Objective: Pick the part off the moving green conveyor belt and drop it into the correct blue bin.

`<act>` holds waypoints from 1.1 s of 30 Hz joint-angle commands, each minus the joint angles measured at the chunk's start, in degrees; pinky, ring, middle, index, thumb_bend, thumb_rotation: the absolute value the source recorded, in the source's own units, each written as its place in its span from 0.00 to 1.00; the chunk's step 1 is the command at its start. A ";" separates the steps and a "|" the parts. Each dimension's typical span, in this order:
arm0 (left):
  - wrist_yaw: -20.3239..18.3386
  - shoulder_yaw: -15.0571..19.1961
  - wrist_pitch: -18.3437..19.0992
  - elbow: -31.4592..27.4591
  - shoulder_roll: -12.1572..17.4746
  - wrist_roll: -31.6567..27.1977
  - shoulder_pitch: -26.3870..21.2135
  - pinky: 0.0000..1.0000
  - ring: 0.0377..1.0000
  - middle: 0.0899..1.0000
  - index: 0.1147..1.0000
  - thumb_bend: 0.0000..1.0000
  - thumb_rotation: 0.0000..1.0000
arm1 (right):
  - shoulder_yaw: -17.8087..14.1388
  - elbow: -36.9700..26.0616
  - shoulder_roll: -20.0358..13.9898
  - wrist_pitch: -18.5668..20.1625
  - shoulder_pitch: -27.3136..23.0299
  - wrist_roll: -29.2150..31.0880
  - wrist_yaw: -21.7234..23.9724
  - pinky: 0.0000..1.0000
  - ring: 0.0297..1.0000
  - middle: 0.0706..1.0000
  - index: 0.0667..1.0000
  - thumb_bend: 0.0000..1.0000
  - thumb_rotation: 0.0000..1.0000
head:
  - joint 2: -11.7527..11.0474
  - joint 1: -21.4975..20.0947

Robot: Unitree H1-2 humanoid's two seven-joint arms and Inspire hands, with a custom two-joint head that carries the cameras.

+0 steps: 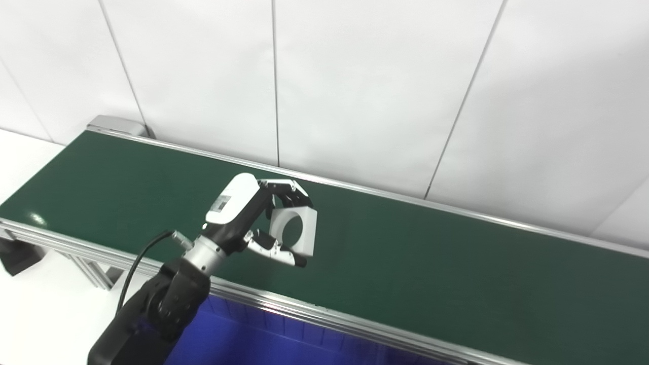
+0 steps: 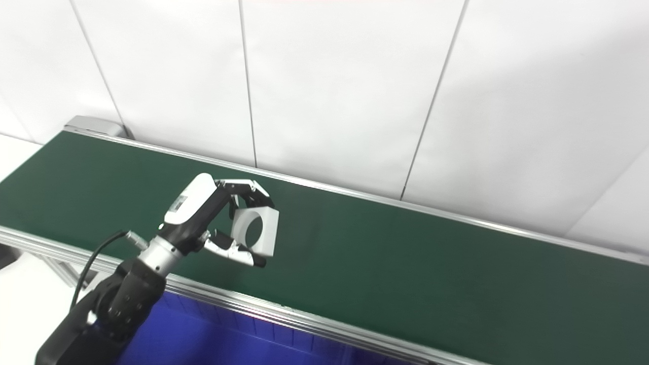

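My left hand is over the green conveyor belt, shut on a white square part with a round hole. The fingers grip the part's top edge and the thumb presses under its lower edge. The part stands on edge, lifted a little above the belt. It shows the same way in the right eye view. A blue bin lies below the belt's near rail, under the left forearm. The right hand is not in view.
The belt's aluminium near rail runs between the belt and the bin. A white panelled wall stands right behind the belt's far edge. A white floor shows at far left.
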 commanded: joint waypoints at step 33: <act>-23.08 -10.34 9.34 1.89 1.75 -1.64 8.02 0.49 0.43 0.47 0.41 0.50 0.00 | -0.85 -11.59 2.40 6.17 1.19 -1.57 3.05 0.74 0.78 0.83 0.90 0.84 0.50 | 11.92 -2.10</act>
